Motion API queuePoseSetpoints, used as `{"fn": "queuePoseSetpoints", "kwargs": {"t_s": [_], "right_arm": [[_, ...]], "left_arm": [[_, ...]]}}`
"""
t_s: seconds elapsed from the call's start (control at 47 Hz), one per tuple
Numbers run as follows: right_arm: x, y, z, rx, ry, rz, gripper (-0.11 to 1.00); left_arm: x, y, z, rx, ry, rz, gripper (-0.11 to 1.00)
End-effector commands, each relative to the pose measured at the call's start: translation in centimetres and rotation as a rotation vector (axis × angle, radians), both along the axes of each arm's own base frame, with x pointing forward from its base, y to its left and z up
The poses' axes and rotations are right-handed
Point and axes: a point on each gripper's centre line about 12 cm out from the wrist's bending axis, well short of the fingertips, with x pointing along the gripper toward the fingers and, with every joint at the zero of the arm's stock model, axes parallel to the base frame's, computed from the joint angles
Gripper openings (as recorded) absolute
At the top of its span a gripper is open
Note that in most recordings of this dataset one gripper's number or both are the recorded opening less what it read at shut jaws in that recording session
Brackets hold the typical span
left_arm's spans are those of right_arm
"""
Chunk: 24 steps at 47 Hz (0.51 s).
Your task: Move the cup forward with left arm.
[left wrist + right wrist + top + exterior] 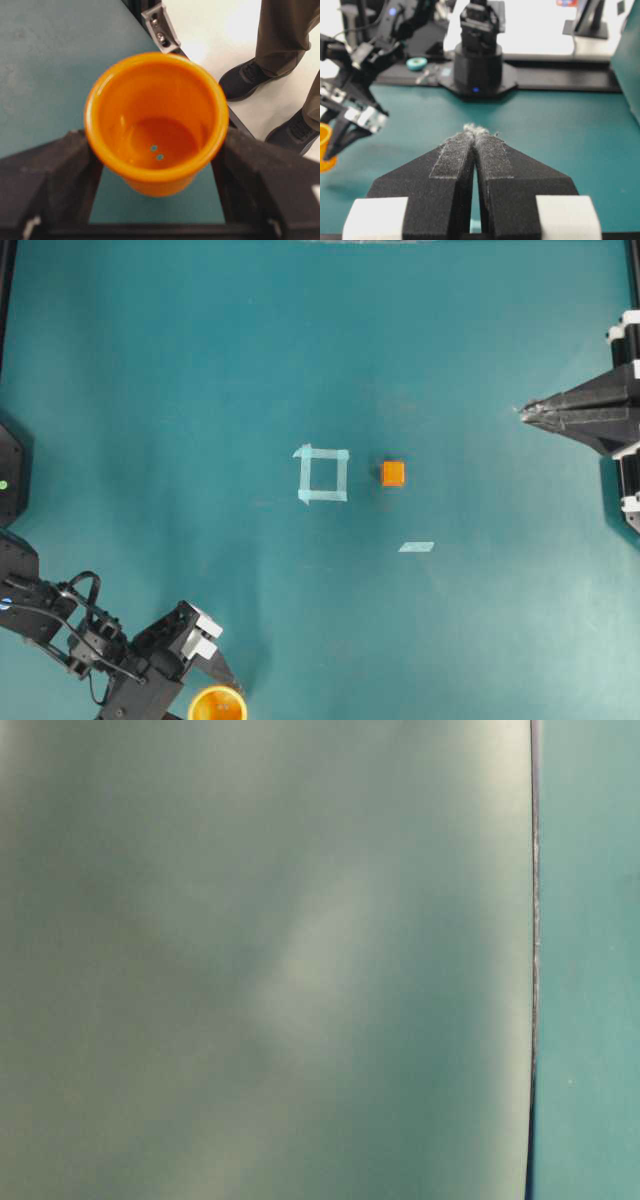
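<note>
A teal table (200,390) carries everything. The left arm (110,650) reaches to its near-left edge, its claw (157,165) spread wide around the cup (155,120), which stands between the fingers (45,175). The right claw (474,137) is pinched together. An orange cube (393,474) sits beside a tape square (322,475).

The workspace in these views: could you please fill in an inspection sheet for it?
Surface: teal table; tape square, tape strip.
Job's things: cup upright at the table's near edge, between the left gripper jaws.
Clutter: orange cube right of the tape square.
Grippers: left open around the cup, contact unclear; right gripper shut, empty.
Cables: loops on the left arm.
Surroundings: a person's shoes beside the table; the table-level view is blurred.
</note>
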Motion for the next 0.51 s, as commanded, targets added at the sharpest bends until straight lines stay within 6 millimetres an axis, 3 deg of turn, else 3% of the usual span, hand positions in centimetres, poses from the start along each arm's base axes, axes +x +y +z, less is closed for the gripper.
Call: {"fn": "queuePoseSetpoints", "kwargs": {"t_s": [0.0, 0.489], "right_arm": [[0.12, -0.04, 1.35, 0.001, -0.031, -0.002, 0.0], [0.13, -0.04, 1.28, 0.001, -0.025, -0.002, 0.0]], "left_arm": [[0.34, -0.37, 0.99, -0.019, -0.026, -0.002, 0.65], [0.34, -0.37, 0.99, -0.019, -0.026, -0.002, 0.65]]}}
